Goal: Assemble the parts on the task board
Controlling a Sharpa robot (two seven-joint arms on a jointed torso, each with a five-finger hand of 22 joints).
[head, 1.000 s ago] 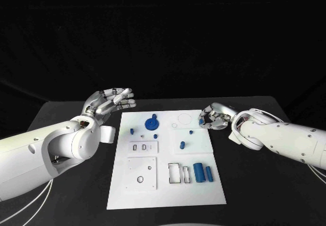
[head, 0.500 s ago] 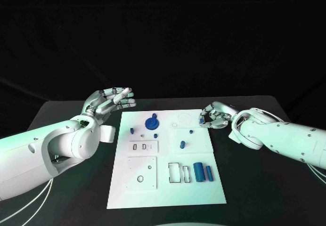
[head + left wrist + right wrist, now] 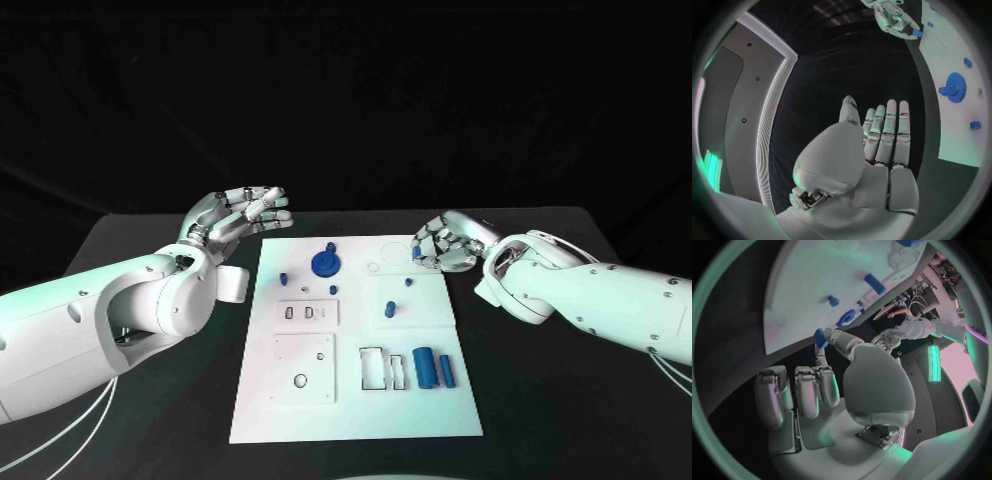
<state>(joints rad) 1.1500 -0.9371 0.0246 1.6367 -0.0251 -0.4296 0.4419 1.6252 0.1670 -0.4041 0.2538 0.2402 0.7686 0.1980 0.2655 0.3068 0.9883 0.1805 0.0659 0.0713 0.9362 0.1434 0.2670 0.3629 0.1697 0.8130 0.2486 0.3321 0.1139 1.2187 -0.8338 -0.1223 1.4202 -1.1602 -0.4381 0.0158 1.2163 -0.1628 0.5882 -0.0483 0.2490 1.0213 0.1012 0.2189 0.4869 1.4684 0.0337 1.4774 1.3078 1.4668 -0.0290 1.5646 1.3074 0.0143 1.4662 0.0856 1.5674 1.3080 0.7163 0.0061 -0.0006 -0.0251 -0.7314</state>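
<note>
At about 10 o'clock from the task board, the left robot hand hovers above the black surface just off the board's far-left corner, fingers straight and apart, gripping nothing. On the white board, going left to right: a small blue peg near the left edge, a blue gear at roughly 12 o'clock, and a blue piece close to the board's centre. Toward 5 o'clock lie a blue cylinder and, just beside it, a thinner blue pin. At about 1 o'clock, over the board's far-right corner, the right robot hand has its fingers curled and pinches a small blue part at the fingertips.
</note>
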